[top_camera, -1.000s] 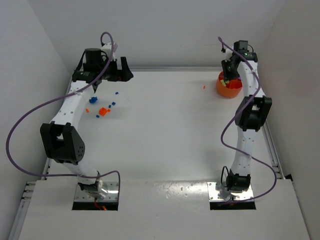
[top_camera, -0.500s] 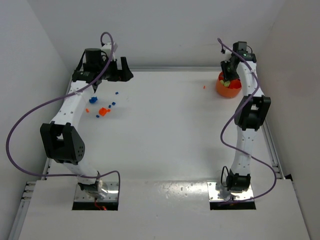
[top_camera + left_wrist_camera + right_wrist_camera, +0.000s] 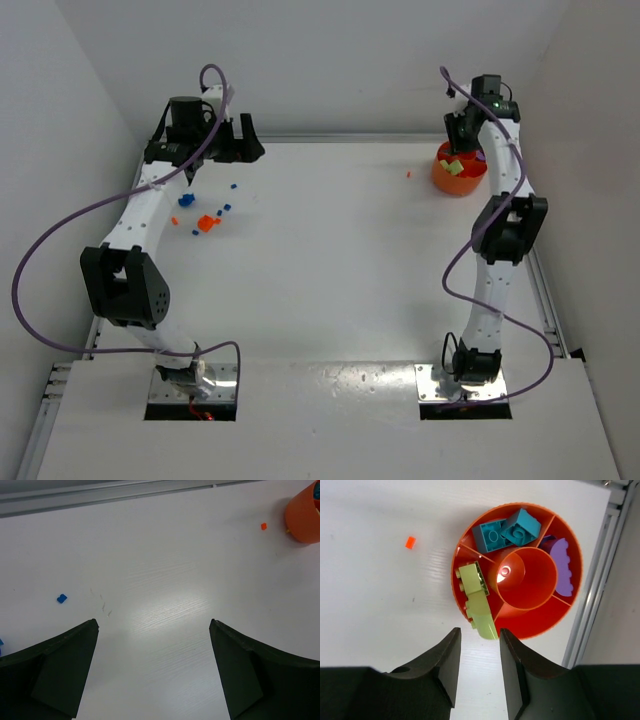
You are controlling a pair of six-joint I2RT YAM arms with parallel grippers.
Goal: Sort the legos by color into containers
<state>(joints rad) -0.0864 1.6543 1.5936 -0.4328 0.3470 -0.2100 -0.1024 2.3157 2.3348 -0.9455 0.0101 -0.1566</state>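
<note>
The divided orange bowl (image 3: 540, 627) is seen at the far right of the surface (image 3: 330, 260), under the right gripper (image 3: 480, 632), whose jaws are slightly parted and empty. Yellow-green bricks (image 3: 477, 600) overhang its rim. Loose bricks (image 3: 207, 222) are scattered near the wide-spread left gripper (image 3: 154, 622).

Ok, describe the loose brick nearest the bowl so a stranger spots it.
Find the round orange bowl at the far right corner of the table. Just left of it lies a tiny orange-red brick, alone on the surface; the other loose bricks cluster far to the left.
</note>
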